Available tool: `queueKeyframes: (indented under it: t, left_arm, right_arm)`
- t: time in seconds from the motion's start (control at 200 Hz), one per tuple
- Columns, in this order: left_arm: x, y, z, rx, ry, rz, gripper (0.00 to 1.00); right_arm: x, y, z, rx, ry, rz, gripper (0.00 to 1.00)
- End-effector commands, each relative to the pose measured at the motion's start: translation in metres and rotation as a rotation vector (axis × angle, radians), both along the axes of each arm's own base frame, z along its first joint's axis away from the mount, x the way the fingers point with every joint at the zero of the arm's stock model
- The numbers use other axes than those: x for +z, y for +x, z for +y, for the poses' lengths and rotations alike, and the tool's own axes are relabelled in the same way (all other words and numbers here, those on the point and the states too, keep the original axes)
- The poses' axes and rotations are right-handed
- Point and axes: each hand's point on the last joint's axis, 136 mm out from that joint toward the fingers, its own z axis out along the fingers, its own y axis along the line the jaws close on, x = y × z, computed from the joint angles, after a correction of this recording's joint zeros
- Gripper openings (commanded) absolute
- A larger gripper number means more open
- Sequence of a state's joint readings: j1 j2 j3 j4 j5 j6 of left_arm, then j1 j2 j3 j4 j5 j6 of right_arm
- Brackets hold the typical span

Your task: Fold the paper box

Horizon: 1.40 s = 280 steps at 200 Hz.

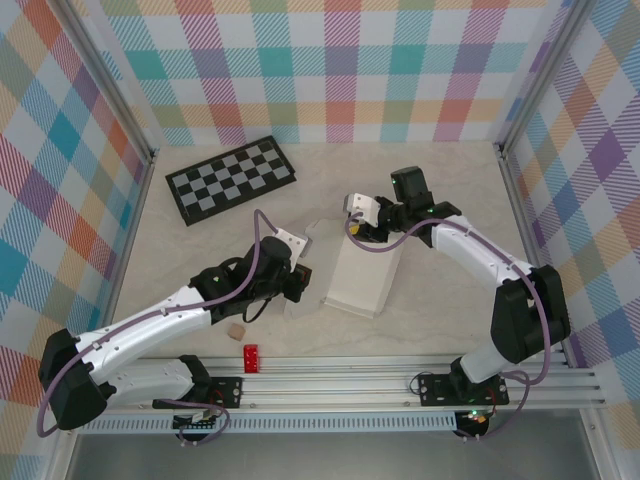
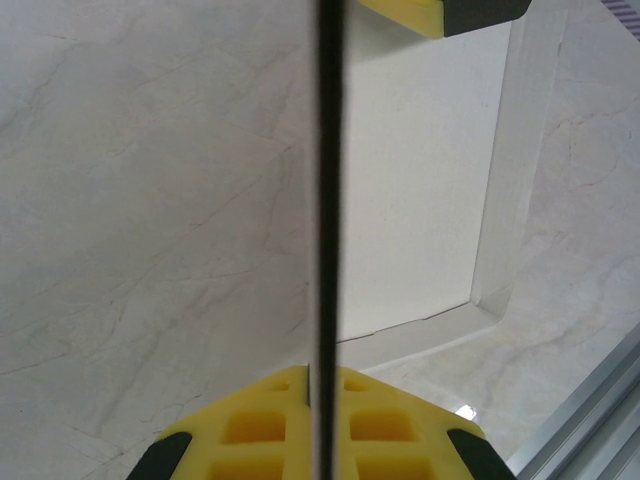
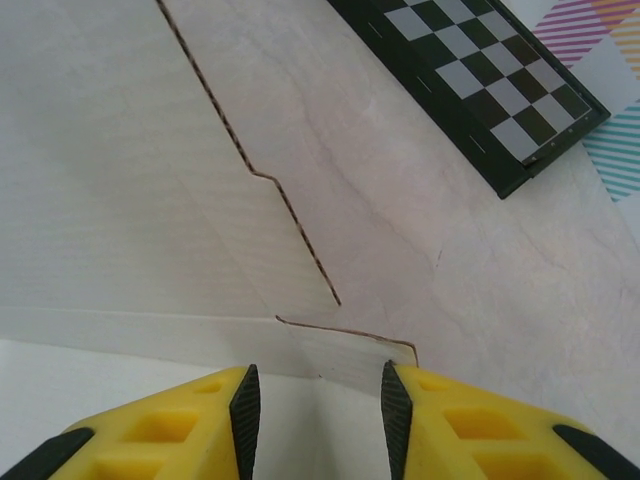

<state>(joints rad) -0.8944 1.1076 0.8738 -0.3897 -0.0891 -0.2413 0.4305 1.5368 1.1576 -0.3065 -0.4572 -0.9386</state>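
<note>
Top view: the plain white thin-cardboard paper box (image 1: 362, 275) lies mid-table, with a black-and-grey checkerboard (image 1: 230, 178) at its 10 o'clock. Left wrist: the left gripper (image 2: 320, 388) is clamped on what seems the box's upright flap. Right wrist: the right gripper (image 3: 315, 400) is narrowly parted, a tab at 6 o'clock.

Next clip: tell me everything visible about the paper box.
The paper box is plain white thin cardboard, partly folded. A long panel lies flat on the marble table, with low creased walls and tabbed flaps whose cut edges look brownish. One side flap stands upright, pinched between the left fingers. The right fingers stand apart over its far end, gripping nothing.
</note>
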Motion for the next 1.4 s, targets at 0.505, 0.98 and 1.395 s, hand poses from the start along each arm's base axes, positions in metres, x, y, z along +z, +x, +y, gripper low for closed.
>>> queueKeyframes:
  t: [0.505,0.98,1.395]
  left_arm:
    - [0.001,0.001,-0.003,-0.031,0.015,-0.013,0.0]
    - [0.01,0.009,-0.005,-0.004,0.003,-0.035,0.0]
    - [0.015,0.013,-0.009,0.03,-0.051,-0.029,0.0]
  right_arm:
    - [0.014,0.002,-0.001,0.06,-0.028,-0.074,0.41]
    - [-0.007,-0.009,-0.005,-0.014,0.022,-0.027,0.15]
    - [-0.02,-0.022,-0.001,-0.085,0.094,0.011,0.17]
